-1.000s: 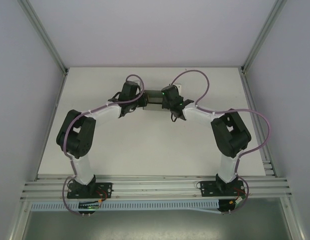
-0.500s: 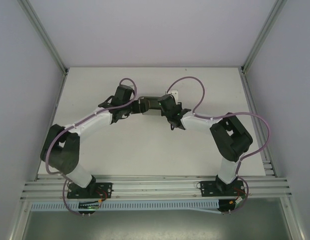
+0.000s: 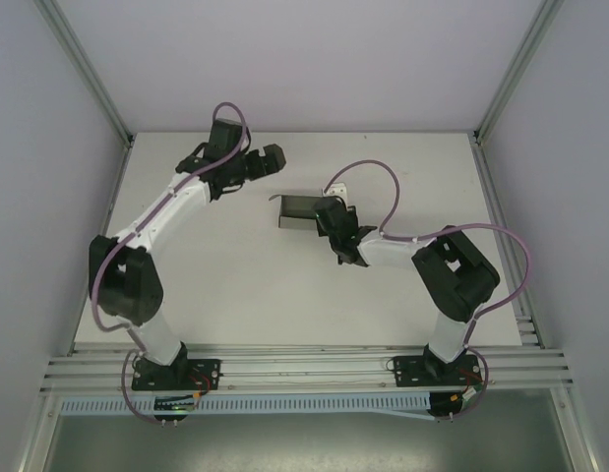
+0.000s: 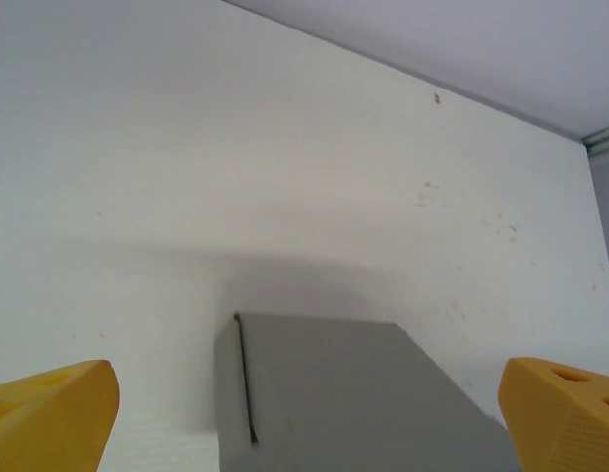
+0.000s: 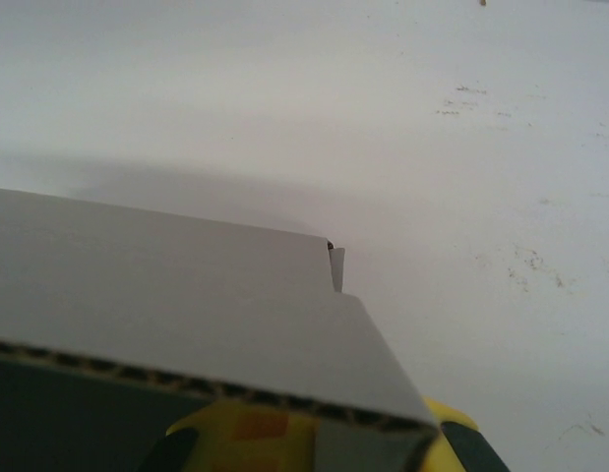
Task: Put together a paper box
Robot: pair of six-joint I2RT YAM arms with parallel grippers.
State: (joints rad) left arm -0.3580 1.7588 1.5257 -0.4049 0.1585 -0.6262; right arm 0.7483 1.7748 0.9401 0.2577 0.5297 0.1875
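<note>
Mid-table, toward far side: right gripper [image 3: 322,214] clamped on edge of grey paper box [image 3: 294,210], apparently steadying it for folding. Far left, left gripper [image 3: 271,159] spread wide, empty, clear of box, likely readying next grasp.

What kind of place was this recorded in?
Likely a lab robot cell: a white table between plain walls, with the left arm and right arm bolted to an aluminium rail at its near edge.

Paper box [image 4: 334,393] cut off by bottom edge.
</note>
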